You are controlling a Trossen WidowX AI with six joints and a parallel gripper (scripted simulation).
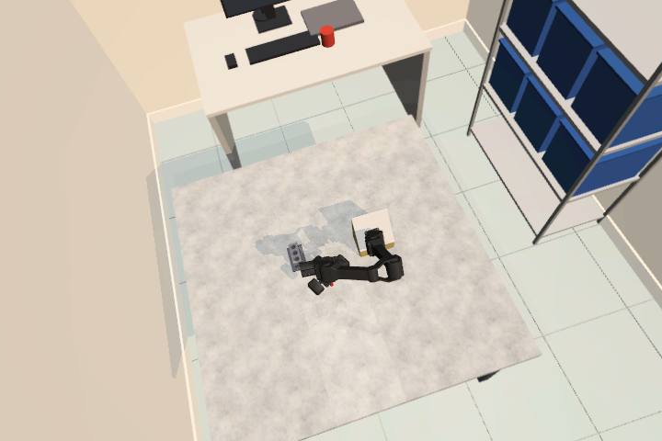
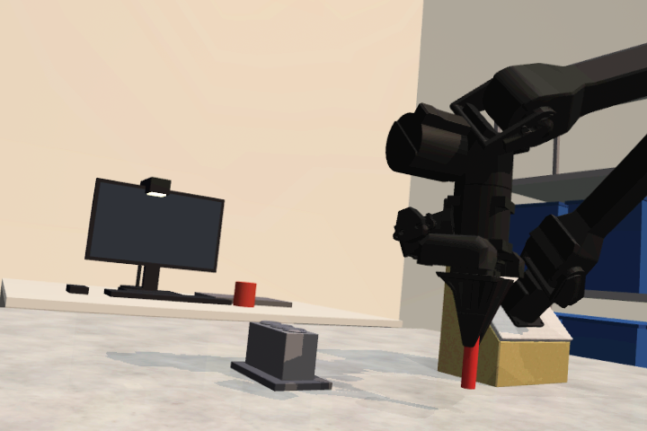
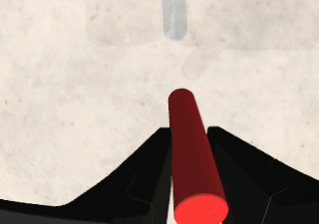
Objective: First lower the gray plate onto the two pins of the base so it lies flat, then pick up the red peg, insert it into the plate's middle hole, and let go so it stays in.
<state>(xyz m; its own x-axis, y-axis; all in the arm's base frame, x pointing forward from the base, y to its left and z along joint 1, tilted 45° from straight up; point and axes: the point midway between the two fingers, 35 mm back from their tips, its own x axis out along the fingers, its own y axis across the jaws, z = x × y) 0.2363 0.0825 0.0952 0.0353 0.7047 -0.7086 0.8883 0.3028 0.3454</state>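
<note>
The gray plate (image 1: 296, 254) (image 2: 266, 347), a thick block with three round openings or pin ends in a row on top, sits flat on the dark base (image 2: 304, 384). The top and exterior views do not show clearly what fills each opening. My gripper (image 2: 471, 343) (image 3: 188, 137) is shut on the red peg (image 2: 468, 368) (image 3: 191, 159) near its upper part. The peg is upright, with its lower end a little above the table, to the right of the base in the exterior view. In the top view only a bit of red peg (image 1: 331, 284) shows below the arm.
A yellow block with a white sloped top (image 1: 370, 220) (image 2: 533, 363) stands behind the arm. A desk (image 1: 227, 93) with a monitor (image 2: 154, 228), a keyboard (image 1: 282, 48) and a red cup (image 1: 327, 37) (image 2: 244, 294) is beyond the table. Shelves with blue bins (image 1: 540, 114) stand at the right.
</note>
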